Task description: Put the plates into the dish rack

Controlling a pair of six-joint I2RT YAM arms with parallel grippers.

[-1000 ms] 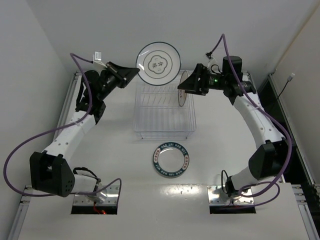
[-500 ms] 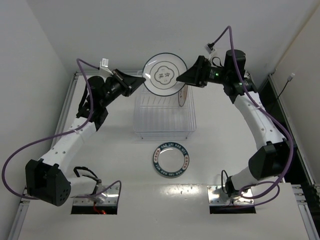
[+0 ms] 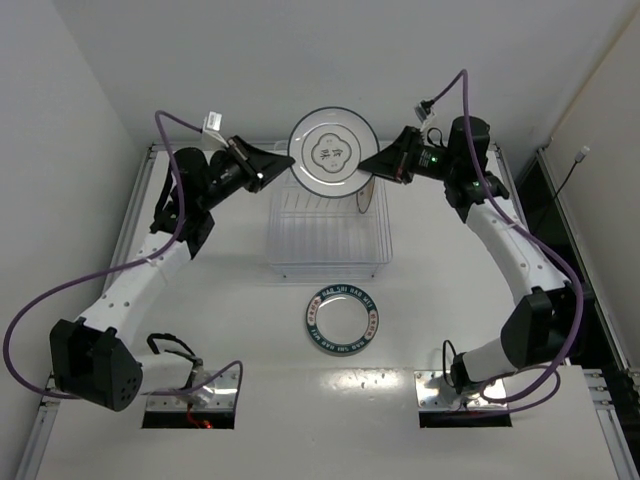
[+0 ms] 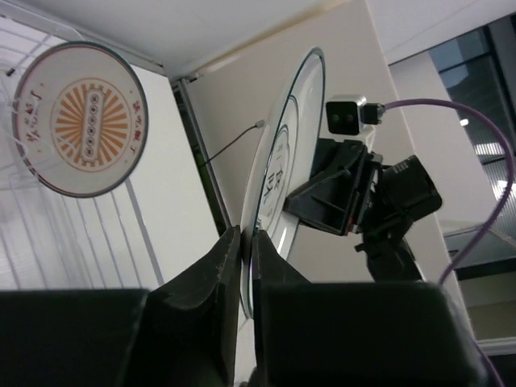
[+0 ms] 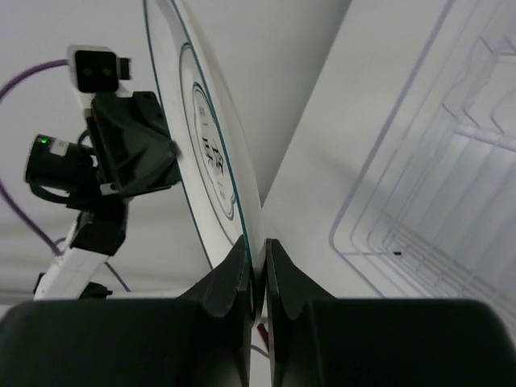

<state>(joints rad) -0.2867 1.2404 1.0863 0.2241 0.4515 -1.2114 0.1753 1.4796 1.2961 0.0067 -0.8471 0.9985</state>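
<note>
From above, the round white plate with the thin black rim (image 3: 332, 150) hangs tilted upright over the far end of the clear wire dish rack (image 3: 330, 262). My left pincer (image 3: 284, 162) and right pincer (image 3: 369, 170) are clamped on opposite sides of its rim. I judge it stiff, slick and breakable, so rim holds suit it. In the rack stands only the orange-banded white plate (image 3: 364, 195); the teal lettered-rim plate (image 3: 344, 319) lies on the counter (image 3: 230, 300) nearby. Each wrist view shows its jaws shut on that rim.
</note>
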